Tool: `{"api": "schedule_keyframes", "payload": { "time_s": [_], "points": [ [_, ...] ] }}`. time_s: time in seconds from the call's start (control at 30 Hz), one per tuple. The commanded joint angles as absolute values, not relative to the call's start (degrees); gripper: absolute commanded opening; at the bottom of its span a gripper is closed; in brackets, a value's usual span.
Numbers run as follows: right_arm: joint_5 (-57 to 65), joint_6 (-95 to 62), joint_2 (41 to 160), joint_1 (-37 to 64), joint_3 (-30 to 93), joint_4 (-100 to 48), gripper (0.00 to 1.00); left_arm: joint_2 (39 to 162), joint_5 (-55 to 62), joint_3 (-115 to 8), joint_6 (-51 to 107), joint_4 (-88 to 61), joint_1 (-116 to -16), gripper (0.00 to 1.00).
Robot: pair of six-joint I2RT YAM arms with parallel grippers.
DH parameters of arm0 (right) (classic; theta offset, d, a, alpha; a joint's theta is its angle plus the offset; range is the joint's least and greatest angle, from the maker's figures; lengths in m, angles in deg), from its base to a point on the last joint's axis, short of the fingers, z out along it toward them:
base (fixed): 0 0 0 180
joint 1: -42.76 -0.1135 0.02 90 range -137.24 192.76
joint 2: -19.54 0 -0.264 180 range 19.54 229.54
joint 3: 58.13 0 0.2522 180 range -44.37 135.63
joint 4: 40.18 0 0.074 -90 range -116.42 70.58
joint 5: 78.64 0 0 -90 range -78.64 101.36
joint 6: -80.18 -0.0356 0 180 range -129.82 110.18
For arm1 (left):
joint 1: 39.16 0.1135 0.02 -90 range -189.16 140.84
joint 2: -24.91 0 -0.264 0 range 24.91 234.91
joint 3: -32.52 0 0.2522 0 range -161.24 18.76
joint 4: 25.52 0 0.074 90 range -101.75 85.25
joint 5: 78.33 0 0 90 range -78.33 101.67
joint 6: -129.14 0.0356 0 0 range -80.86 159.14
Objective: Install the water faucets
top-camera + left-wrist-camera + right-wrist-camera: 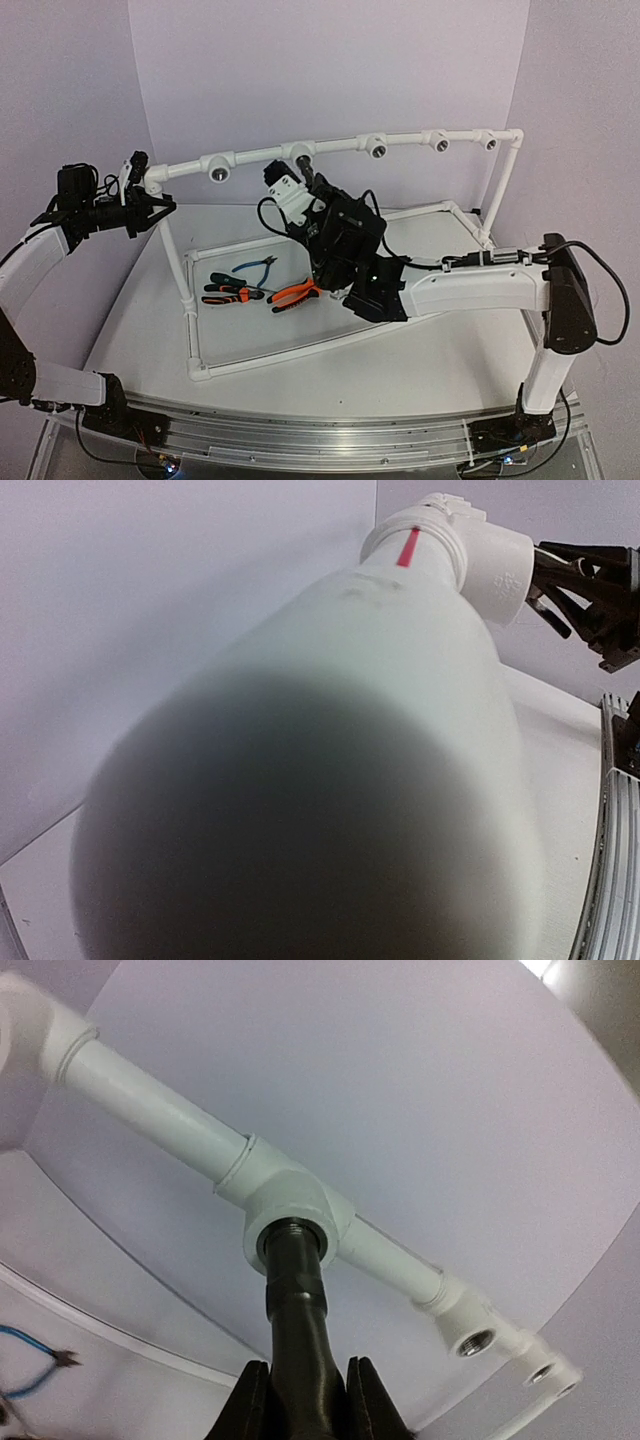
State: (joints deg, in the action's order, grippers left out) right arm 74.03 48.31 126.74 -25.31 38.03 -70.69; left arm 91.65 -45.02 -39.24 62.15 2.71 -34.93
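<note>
Plainly the right gripper (305, 1405) is closed on the tap (296, 1300), a finger pressed to each side of its dark body. The tap's upper end sits in the mouth of a tee (285, 1210) on the white rail (150, 1105), with what looks like thread showing at the rim, so I judge it entered but not run home; the step in hand is screwing the tap in. The next move calls for rotating the gripper about the tap's own axis while holding it square to the socket, then releasing and re-gripping for another turn; a tilt would risk crossing the threads.

Further out, the left gripper (158, 206) is at the left corner of the frame (300, 347), against the upright (172, 250) just under the elbow (152, 178), likely to steady things; whether its fingers clamp the upright I cannot tell.

The right wrist view alone shows the thread and the seat, plus open sockets (472, 1341) further along the rail. The top view shows that joint only small and half hidden, yet it alone shows the whole frame on the table (430, 350) and the pliers (295, 293) lying inside it, untouched. The left wrist view gives little: a blurred white pipe (300, 780) fills it, with a red mark (407, 548) near a fitting (490, 560). The tap's lever I cannot find in any view.
</note>
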Motion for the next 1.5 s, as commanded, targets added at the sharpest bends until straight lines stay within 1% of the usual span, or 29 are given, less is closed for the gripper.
{"api": "schedule_keyframes", "payload": {
  "time_s": [0.0, 0.13, 0.37, 0.57, 0.8, 0.83, 0.97, 1.0, 1.1, 1.2, 1.3, 1.47],
  "points": [
    [67.9, -4.5, 121.7, -24.2, 39.4, -46.5, 0.0, 92.2, -46.0, -38.1, 67.8, 5.8, -39.0, 0.0],
    [59.6, -34.0, 120.7, -23.7, 39.2, -41.6, 0.0, 92.0, -46.2, -37.8, 67.5, 5.5, -39.0, 0.0],
    [49.0, -90.4, 121.2, -21.5, 36.4, -41.6, 0.0, 91.7, -46.3, -37.2, 67.4, 4.9, -39.0, 0.0],
    [42.2, -106.5, 124.7, -21.4, 36.8, -55.6, 0.0, 91.3, -46.5, -36.5, 67.4, 4.6, -38.9, 0.0],
    [39.5, -116.9, 127.4, -21.4, 33.9, -69.1, 0.0, 91.2, -46.7, -35.9, 67.4, 4.1, -39.0, 0.0],
    [39.5, -117.1, 127.3, -21.3, 33.4, -69.8, 0.07, 91.2, -46.7, -35.8, 67.4, 4.0, -39.0, 0.0],
    [40.0, -115.3, 126.0, -21.3, 30.8, -71.2, 0.48, 91.2, -46.7, -35.7, 67.4, 4.1, -39.0, 0.0],
    [40.2, -114.3, 125.3, -21.3, 30.1, -71.6, 0.54, 91.2, -46.7, -35.7, 67.5, 4.2, -39.0, 0.0],
    [40.3, -110.0, 122.8, -21.4, 28.4, -73.5, 0.66, 91.2, -46.6, -35.7, 67.9, 4.6, -39.0, 0.0],
    [38.7, -104.7, 120.3, -21.3, 27.4, -74.9, 0.71, 91.5, -46.7, -35.6, 67.9, 4.7, -39.0, 0.0],
    [36.1, -100.7, 117.3, -21.4, 25.3, -75.9, 0.72, 92.0, -47.1, -35.6, 67.7, 4.6, -39.0, 0.0],
    [37.7, -93.9, 107.7, -21.5, 15.3, -76.6, 0.73, 92.5, -47.1, -36.1, 67.7, 4.6, -40.4, 0.0]
  ]
}}
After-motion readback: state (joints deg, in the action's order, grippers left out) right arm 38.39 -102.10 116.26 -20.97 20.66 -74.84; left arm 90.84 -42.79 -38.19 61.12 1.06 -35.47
